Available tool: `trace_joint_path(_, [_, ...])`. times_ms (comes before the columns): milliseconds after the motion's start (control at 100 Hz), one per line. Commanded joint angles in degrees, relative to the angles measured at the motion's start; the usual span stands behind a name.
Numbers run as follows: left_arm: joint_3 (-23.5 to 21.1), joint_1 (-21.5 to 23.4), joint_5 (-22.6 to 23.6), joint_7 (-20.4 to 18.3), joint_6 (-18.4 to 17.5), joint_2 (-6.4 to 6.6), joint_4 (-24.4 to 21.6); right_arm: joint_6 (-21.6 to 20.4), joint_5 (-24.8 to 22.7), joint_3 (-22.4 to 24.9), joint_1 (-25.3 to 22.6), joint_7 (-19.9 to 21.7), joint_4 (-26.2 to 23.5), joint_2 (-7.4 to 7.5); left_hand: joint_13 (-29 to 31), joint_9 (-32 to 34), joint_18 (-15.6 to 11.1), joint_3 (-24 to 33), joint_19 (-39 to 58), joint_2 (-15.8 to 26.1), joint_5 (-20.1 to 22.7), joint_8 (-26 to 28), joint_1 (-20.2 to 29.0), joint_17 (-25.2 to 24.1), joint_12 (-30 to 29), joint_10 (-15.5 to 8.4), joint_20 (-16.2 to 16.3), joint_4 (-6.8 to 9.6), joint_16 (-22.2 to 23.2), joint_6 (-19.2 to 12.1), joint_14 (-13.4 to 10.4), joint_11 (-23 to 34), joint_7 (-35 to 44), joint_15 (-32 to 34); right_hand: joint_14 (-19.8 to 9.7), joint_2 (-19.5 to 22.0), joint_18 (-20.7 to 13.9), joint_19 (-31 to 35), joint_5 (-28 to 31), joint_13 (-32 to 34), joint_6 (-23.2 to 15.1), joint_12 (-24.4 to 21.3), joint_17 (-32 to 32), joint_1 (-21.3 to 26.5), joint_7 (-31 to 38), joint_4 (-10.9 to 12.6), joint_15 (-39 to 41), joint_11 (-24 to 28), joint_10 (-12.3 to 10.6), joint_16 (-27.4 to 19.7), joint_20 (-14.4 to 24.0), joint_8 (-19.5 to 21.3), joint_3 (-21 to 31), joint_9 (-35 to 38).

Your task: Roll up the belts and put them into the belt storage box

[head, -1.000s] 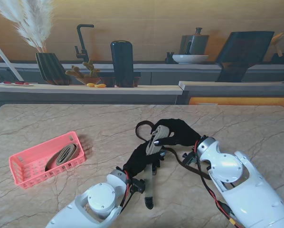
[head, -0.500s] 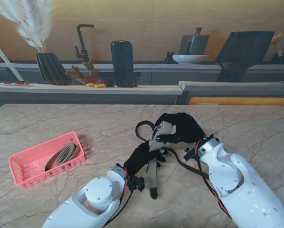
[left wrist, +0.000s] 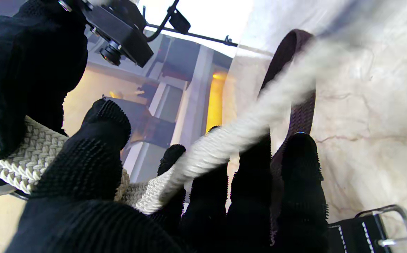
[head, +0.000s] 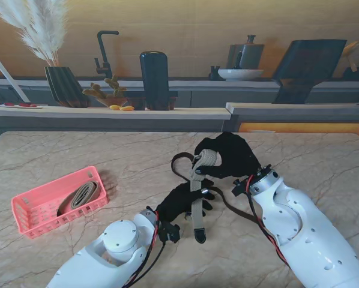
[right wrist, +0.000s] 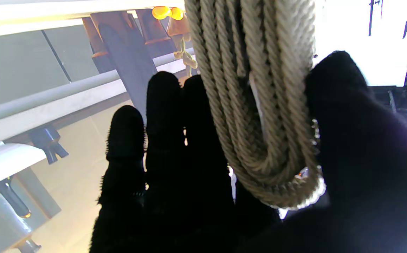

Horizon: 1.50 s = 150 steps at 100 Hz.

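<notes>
mostly rolled beige woven belt [head: 202,163], tail hanging, dark tip.

The woven belt [left wrist: 259,119] blurs along its far stretch, and its roll's core [right wrist: 259,105] runs off frame.

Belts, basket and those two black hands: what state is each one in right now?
Beige woven belt: partly rolled, tail hanging above the table.
Right hand: shut on the belt's coiled end, lifted.
Left hand: part open around the belt's strap.
Brown belt: unrolled, loose on the table.
Pink basket: holds one rolled belt.
</notes>
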Motion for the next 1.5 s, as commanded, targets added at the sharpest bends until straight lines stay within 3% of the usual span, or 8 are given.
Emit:
trace_joint_path(0, [-0.1,0.7,-1.2,-0.8,0.6,0.05,-0.6,-1.0,-2.0,-0.5,0.5,-1.8,0.8,-0.11,0.4,2.0,0.3,-2.5,1.0,1.2,3.2,-0.5,0.4,0.2,-0.7,0.4,-0.8,2.18,-0.5,0.2,0.4,-1.1,-1.7,-0.3,-5.1,6.3,-2.2,1.5,3.1,-0.2,-12.4,0.2,0.4,7.4,11.6,1.2,0.9,3.1,-4.6,-0.3,-0.8,1.4,9.1,2.3])
trace_joint_path(460, [-1.2,1.8,-9.7,-2.9,-1.3,-0.74,-0.5,-3.4,-3.7,-4.6,2.4,-1.5,6.4,0.54,-3.6,-2.6,1.9,-15.9,-2.9,3.0,1.8,-1.6,-5.4,-3.1,-3.5,0.3,-1.5,2.68,-3.3,0.0,-1.2,-6.6,-7.6,-5.8,-5.4,6.5,-2.5,1.8,2.6,-0.2,-12.7,-0.5,0.4,7.1,12.2,1.2,1.0,3.8,-4.9,-0.8,-1.5,0.8,8.9,2.2])
trace_joint_path(1240, [-2.9,4.1,-19.0,4.2,-2.3,-2.92,-3.4,-5.1,2.1,-9.7,2.9,9.1,9.0,1.42,-0.5,-2.3,-0.2,-15.9,-0.9,-0.1,-4.6,-1.9,-6.8,2.0,-1.8,-1.7,0.1,2.36,-0.3,-1.4,-2.8,-3.9,-7.4,-2.5,-4.0,4.9,-1.4,0.7,-3.1,-3.6,-7.9,-0.4,-1.4,4.8,7.8,2.3,-3.4,-0.2,-3.2,-2.6,-1.7,0.7,7.7,-3.2])
trace_joint_path(1290, [-2.8,4.3,-19.2,5.5,-2.9,-3.13,-3.8,-5.3,2.2,-9.8,3.0,9.9,8.9,1.57,0.0,-2.4,-1.1,-15.2,-0.3,-0.5,-5.6,-1.8,-6.1,3.6,-1.6,-2.0,-0.4,2.40,-0.4,-1.5,-3.4,-3.3,-6.6,-2.3,-3.4,3.7,-1.1,0.1,-4.9,-4.9,-6.1,-0.3,-1.9,2.6,5.4,2.4,-4.5,-1.3,-2.6,-3.0,-1.5,1.5,8.0,-5.5])
trace_joint_path(1310, [-2.8,4.5,-19.4,6.1,-3.2,-3.24,-4.0,-5.4,2.1,-9.9,2.9,10.3,8.8,1.65,0.1,-2.4,-1.6,-0.5,0.8,-4.1,-6.2,-2.3,-12.5,4.2,-1.6,-2.3,-3.6,0.61,-0.8,-1.6,-3.6,-2.9,-5.4,-2.2,-3.2,3.3,-0.9,-0.2,-5.1,-5.3,-5.1,-0.4,-2.2,1.5,3.8,2.6,-4.8,-1.8,-2.3,-3.1,-1.4,1.9,8.4,-6.4])
trace_joint_path(1340, [-2.7,4.6,-19.6,7.2,-3.7,-3.41,-4.3,-5.4,1.9,-9.9,2.9,10.8,8.7,1.81,0.4,-2.5,-2.2,8.2,0.7,-6.1,-6.6,-1.7,-15.7,4.9,-1.3,-2.7,-3.5,-0.47,-0.8,-1.8,-4.0,-2.4,-4.9,-2.4,-2.9,3.0,-0.7,-0.7,-4.9,-6.0,-3.5,-0.4,-2.6,-0.7,-0.2,3.3,-5.4,-2.6,-1.9,-3.2,-1.0,4.2,9.6,-7.7])
trace_joint_path(1410, [-2.5,5.1,-20.2,9.9,-5.0,-3.84,-5.3,-5.4,1.1,-10.0,2.7,11.9,8.1,2.21,1.5,-2.1,-3.4,13.3,0.9,-7.2,-7.6,-1.3,-15.7,6.7,-1.3,-3.4,-4.3,-1.02,-1.5,-2.0,-5.0,-1.1,-2.8,-2.3,-2.2,4.0,0.1,-1.9,-5.5,-7.9,0.0,-0.6,-3.9,-5.4,-9.9,8.3,-6.3,-4.7,-0.8,-3.4,-0.3,10.8,11.8,-11.3])
trace_joint_path(1490, [-2.5,5.4,-20.4,11.4,-5.7,-4.02,-6.0,-4.5,-0.2,-9.9,2.2,12.9,7.1,2.64,2.1,-2.5,-5.8,15.9,-0.6,-7.1,-9.1,-1.0,-12.6,8.1,-1.4,-4.1,-5.7,-0.92,-2.1,-2.3,-6.0,0.0,-0.8,-2.3,-1.6,4.8,0.5,-2.4,-8.7,-9.3,2.3,-0.9,-5.0,-6.8,-15.0,9.3,-6.5,-6.8,0.6,-3.3,0.2,12.1,10.2,-14.9])
